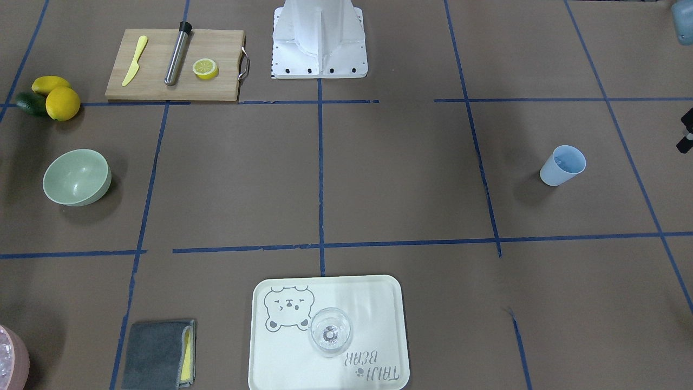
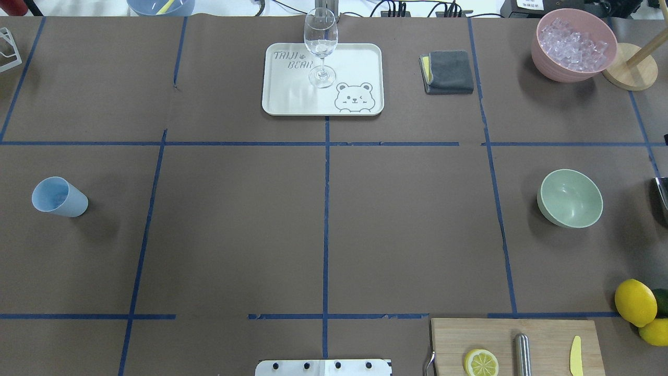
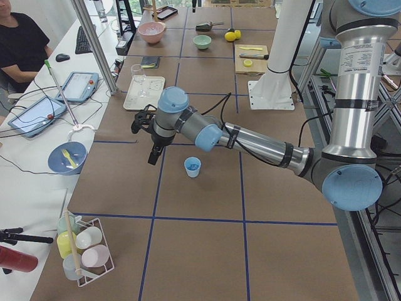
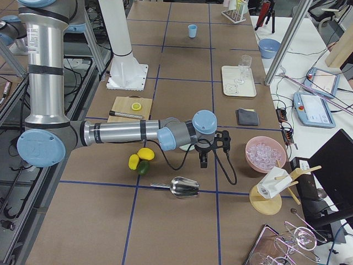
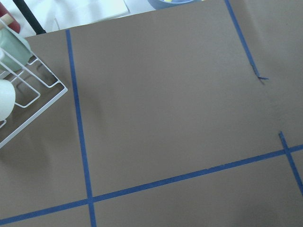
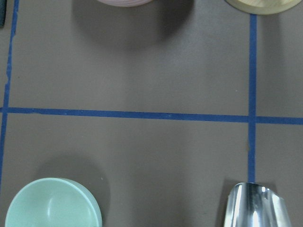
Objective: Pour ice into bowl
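The pale sage-green bowl [image 2: 570, 199] stands empty at the table's right; it also shows in the front view [image 1: 77, 177] and at the bottom left of the right wrist view [image 6: 52, 205]. Clear ice cubes [image 2: 573, 40] fill the pink tub [image 2: 548, 62] at the far right. The light blue cup [image 2: 58, 197] stands upright at the left; I cannot make out its contents. My left gripper [image 3: 152, 157] hangs beside and above the cup. My right gripper [image 4: 203, 161] hangs over the bowl area. Both are open.
A metal scoop [image 4: 185, 187] lies near the bowl, also in the right wrist view [image 6: 255, 205]. A tray [image 2: 360, 57] holds a wine glass [image 2: 321, 44]. A grey cloth [image 2: 449, 72], lemons [image 2: 635, 302], a cutting board [image 2: 543, 334] and a wooden stand [image 2: 629, 73] sit around.
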Robot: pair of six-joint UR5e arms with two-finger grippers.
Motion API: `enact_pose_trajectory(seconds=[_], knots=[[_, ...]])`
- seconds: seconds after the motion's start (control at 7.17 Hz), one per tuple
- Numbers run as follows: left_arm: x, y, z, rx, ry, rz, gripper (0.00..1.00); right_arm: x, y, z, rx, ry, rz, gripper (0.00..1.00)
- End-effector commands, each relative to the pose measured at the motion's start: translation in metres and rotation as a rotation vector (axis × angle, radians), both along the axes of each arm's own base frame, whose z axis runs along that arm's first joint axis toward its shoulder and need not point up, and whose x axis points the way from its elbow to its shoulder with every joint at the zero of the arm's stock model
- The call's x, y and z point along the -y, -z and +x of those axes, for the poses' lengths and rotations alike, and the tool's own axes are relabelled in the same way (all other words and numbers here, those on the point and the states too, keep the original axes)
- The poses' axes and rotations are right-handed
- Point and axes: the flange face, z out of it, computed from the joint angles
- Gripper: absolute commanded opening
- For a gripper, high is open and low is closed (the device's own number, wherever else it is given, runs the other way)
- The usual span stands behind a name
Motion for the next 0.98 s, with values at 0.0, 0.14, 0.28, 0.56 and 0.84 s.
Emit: enact_pose_trajectory(seconds=[0.0, 0.14, 0.28, 0.56, 0.84], knots=[[-0.041, 0.013, 0.011, -0.009, 0.042, 0.031, 1.00, -0.023, 0.004, -0.071, 0.033, -0.050, -0.015, 1.00], [-0.060, 0.006, 0.023, -0.066, 0.066, 0.032, 1.00, -0.037, 0.004, -0.109, 0.023, -0.057, -0.013, 1.00], [-0.068, 0.009, 0.054, -0.098, 0.104, 0.022, 1.00, -0.046, 0.005, -0.136, 0.027, -0.068, -0.013, 1.00], [-0.079, 0.009, 0.083, -0.109, 0.120, 0.012, 1.00, -0.055, -0.022, -0.149, -0.001, -0.043, -0.051, 1.00], [-0.088, 0.018, 0.111, -0.143, 0.093, -0.025, 1.00, -0.063, -0.030, -0.161, -0.016, -0.015, -0.070, 0.69]])
